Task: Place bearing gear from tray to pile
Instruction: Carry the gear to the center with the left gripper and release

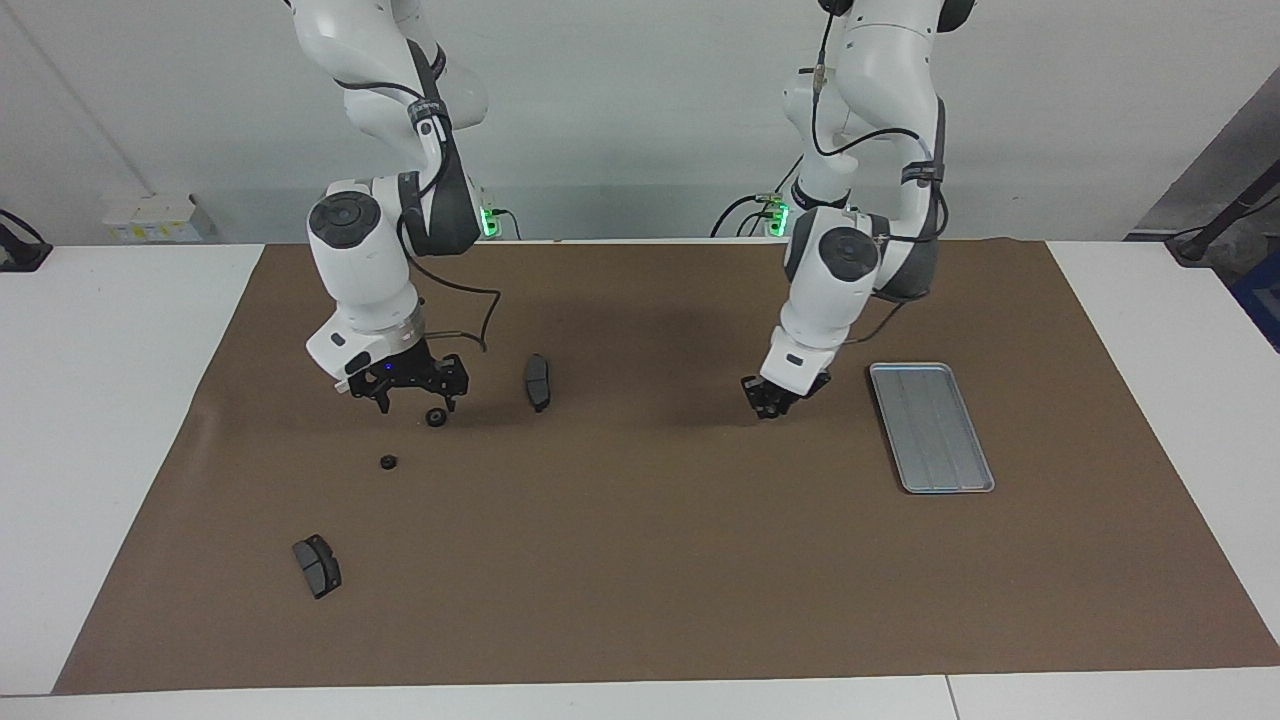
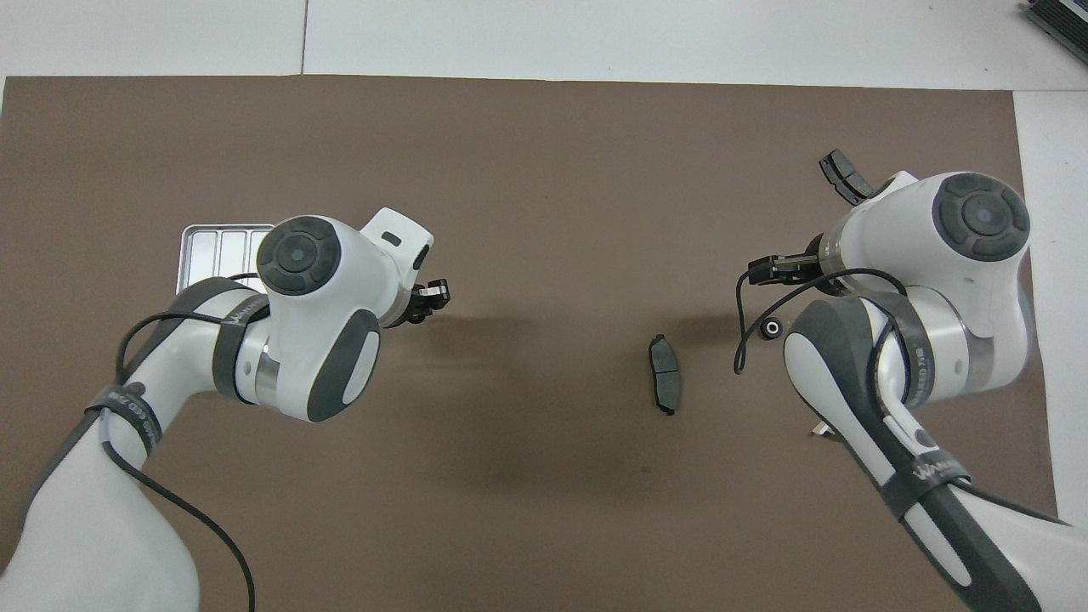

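Second gear [image 1: 388,461] (hidden overhead)

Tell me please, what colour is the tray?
Silver-grey, ridged lengthwise; the tray shows best in the facing view.

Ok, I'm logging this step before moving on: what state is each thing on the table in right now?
Tray: flat on the mat, holding nothing.
First gear: below the right end effector, contact unclear.
Second gear: lying free on the mat.
Near brake pad: lying loose.
Far brake pad: lying loose.
Right end effector: open, well above the mat.
Left end effector: moving low beside the tray.
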Controlling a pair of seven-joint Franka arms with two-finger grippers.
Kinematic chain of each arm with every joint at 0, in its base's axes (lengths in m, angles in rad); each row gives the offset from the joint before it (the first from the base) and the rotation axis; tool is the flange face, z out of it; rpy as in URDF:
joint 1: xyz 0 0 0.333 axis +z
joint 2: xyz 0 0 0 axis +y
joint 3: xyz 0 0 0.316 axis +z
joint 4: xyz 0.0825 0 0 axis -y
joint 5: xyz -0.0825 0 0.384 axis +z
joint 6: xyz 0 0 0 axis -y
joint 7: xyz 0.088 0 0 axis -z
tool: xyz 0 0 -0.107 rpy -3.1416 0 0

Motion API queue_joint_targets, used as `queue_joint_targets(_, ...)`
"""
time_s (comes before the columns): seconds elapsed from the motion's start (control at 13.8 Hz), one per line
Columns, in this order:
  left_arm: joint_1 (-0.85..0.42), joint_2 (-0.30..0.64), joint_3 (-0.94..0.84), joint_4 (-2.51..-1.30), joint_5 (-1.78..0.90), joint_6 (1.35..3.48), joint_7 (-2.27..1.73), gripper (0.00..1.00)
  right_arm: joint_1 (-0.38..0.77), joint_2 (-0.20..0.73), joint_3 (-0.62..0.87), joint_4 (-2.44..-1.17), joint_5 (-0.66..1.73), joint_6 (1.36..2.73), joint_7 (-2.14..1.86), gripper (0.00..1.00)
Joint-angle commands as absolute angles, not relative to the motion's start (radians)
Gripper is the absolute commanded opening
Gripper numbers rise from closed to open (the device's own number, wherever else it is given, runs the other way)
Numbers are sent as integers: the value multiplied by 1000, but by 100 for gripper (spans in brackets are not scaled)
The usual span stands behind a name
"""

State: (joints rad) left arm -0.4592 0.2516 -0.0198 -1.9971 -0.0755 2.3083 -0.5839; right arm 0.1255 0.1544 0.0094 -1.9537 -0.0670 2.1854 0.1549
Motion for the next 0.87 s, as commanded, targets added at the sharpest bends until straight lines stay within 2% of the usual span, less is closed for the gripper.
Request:
queue_joint_targets(0.0, -575, 256, -2, -2031, -52, 2388, -689, 23, 138, 189, 20, -1893, -49, 2163, 152, 100)
queue_joint_targets(0.07, -595, 258, -2, -2048, -52, 2420, -695, 30, 156, 189, 20, -1888, -49, 2164, 188, 100)
queue_joint_targets(0.14, -600, 258, -2, -2054, -51, 2437, -693, 45, 176, 192, 20, -1881, -49, 2171, 227, 100)
queue_joint_targets(0.29, -600, 264, -2, -2043, -51, 2447, -692, 93, 213, 209, 20, -1856, -43, 2178, 270, 100)
queue_joint_targets(0.36, -595, 265, -2, -2036, -51, 2451, -683, 100, 228, 210, 20, -1850, -35, 2178, 285, 100)
queue_joint_targets(0.58, -539, 273, 5, -1968, -51, 2431, -677, 100, 307, 248, 20, -1819, -15, 2198, 397, 100)
queue_joint_targets(0.8, -398, 259, 5, -1887, -51, 2349, -605, 100, 382, 319, 20, -1732, -11, 2200, 544, 100)
